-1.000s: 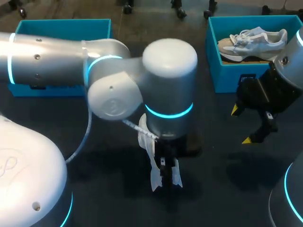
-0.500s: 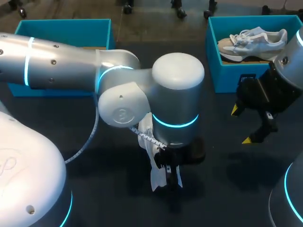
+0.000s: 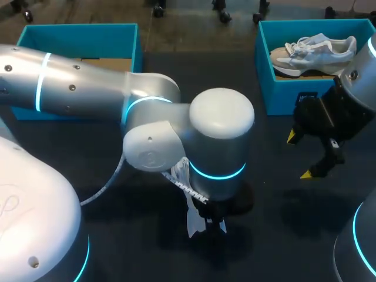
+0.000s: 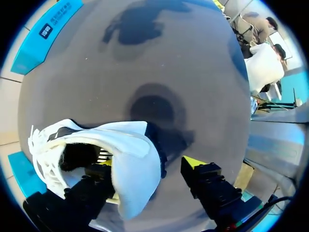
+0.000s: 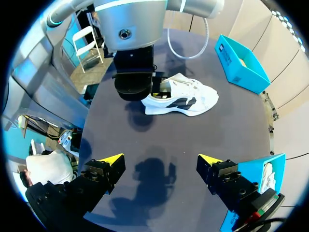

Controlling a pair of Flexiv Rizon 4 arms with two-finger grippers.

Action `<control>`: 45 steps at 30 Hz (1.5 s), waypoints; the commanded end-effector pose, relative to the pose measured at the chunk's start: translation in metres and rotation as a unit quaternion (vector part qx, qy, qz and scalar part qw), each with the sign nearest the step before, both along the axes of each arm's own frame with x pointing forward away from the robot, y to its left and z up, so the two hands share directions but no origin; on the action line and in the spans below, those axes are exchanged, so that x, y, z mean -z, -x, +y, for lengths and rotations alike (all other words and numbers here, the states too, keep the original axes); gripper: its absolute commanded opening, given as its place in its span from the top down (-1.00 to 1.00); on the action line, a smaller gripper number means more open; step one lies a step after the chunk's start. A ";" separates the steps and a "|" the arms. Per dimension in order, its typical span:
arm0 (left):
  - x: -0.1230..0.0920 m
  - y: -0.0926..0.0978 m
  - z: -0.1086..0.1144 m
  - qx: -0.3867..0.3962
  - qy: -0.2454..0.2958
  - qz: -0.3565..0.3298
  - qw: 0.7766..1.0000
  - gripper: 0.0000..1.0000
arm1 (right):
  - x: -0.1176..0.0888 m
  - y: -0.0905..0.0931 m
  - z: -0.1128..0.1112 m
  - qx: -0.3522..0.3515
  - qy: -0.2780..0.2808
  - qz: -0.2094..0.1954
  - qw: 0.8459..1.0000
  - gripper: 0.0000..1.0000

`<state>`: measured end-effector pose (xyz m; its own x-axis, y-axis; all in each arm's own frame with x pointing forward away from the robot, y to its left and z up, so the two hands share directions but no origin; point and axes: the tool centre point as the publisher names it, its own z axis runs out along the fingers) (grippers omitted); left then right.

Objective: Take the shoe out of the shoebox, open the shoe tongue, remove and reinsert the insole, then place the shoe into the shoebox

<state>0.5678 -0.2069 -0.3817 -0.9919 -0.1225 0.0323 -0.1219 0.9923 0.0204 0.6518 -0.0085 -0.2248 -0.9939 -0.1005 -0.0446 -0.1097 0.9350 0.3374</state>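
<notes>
A white shoe [image 3: 190, 221] with dark side marks lies on the dark table [image 3: 117, 235] in front of the middle, mostly hidden under my left arm in the head view. My left gripper [image 3: 208, 222] is down over its heel. In the left wrist view one finger [image 4: 99, 171] sits inside the shoe [image 4: 130, 159] opening and the other fingertip [image 4: 194, 163] stands outside, a small gap off the heel; the left gripper [image 4: 150, 163] is open. My right gripper [image 3: 305, 155] hangs open and empty at the right. Its own view shows the shoe [image 5: 186, 99] ahead of the right gripper [image 5: 161, 159].
A blue shoebox [image 3: 276, 88] at the back right holds a second pale shoe [image 3: 317, 50]. Another blue box [image 3: 76, 35] stands at the back left, also seen as the blue box [image 5: 241, 63] beyond the shoe.
My left arm has come down and toward the front over the shoe, and its fingers have narrowed around the heel. The shoe and the right arm have stayed put.
</notes>
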 end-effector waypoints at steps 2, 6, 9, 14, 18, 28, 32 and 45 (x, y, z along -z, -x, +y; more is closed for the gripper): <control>0.006 -0.002 -0.005 -0.009 -0.006 -0.001 1.000 0.00 | 0.001 -0.001 0.001 -0.001 0.001 0.001 1.000 -1.00; 0.007 -0.006 -0.005 -0.020 -0.013 -0.005 1.000 0.77 | 0.001 -0.001 0.001 -0.001 0.001 0.001 1.000 -1.00; 0.009 -0.011 -0.004 -0.024 -0.017 -0.005 1.000 1.00 | 0.001 -0.001 0.001 -0.001 0.001 0.001 1.000 -1.00; 0.010 -0.018 -0.004 -0.028 -0.025 -0.002 0.999 1.00 | 0.001 -0.001 0.001 -0.001 0.001 0.001 1.000 -1.00; 0.005 -0.024 -0.002 -0.026 -0.025 0.004 0.999 1.00 | 0.001 -0.001 0.001 -0.001 0.001 0.001 1.000 -1.00; -0.050 -0.060 0.003 0.044 -0.026 0.037 0.998 1.00 | 0.001 -0.001 0.001 -0.001 0.001 0.001 1.000 -1.00; -0.075 -0.073 0.007 0.071 -0.039 0.033 0.996 1.00 | 0.001 -0.001 0.001 -0.001 0.001 0.001 1.000 -1.00; -0.146 -0.126 0.029 0.085 -0.057 0.049 0.994 1.00 | 0.001 -0.001 0.001 -0.001 0.001 0.001 1.000 -1.00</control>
<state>0.6759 -0.1858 -0.2666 -0.9962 0.0142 0.0855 0.0263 0.9896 0.1415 0.6518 -0.0085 -0.2248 -0.9939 -0.1006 -0.0446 -0.1098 0.9350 0.3373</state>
